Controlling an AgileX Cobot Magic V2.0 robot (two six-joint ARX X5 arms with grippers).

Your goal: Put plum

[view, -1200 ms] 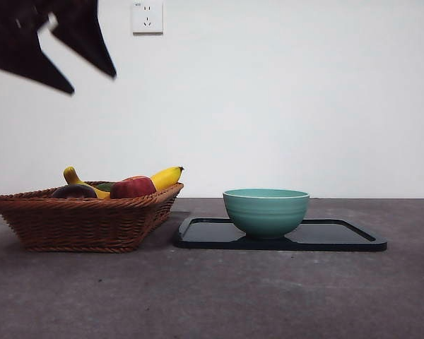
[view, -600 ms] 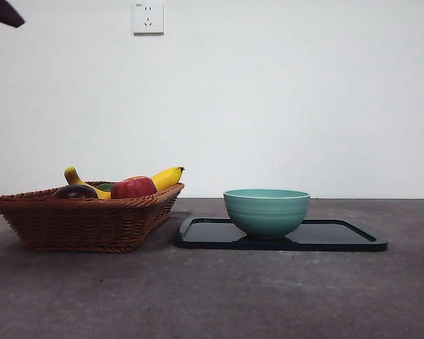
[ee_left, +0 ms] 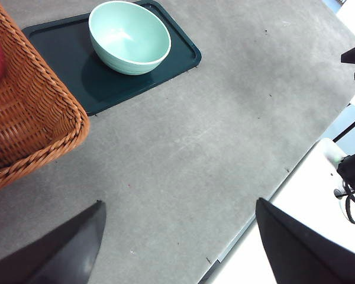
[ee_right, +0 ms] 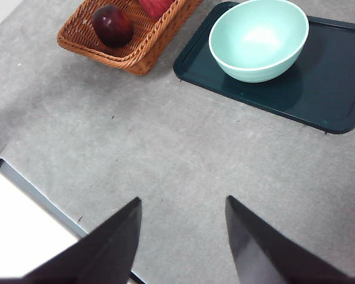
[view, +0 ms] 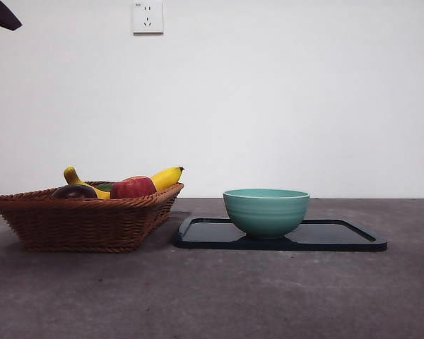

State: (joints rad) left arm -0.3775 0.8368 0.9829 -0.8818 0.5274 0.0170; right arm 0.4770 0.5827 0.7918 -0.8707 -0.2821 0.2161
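Grey table (view: pixel 219 296). Wicker basket (view: pixel 85 219) is seen beside dark tray (view: pixel 339 236), which bears an empty teal bowl (view: pixel 266 212). Banana (view: pixel 166 176), red apple (view: pixel 132 188) and plum (ee_right: pixel 112 25) are held in basket. Left gripper (ee_left: pixel 177 236) and right gripper (ee_right: pixel 183 236) are raised, jaws parted, nothing gripped.

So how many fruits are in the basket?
3 clearly: the plum at the end of the wicker basket farthest from the bowl, the red apple mid-basket, the banana behind. Something green peeks between; more may be hidden.

Front low, level; 2 wrist cameras look down, sharing bowl (view: pixel 266 212).
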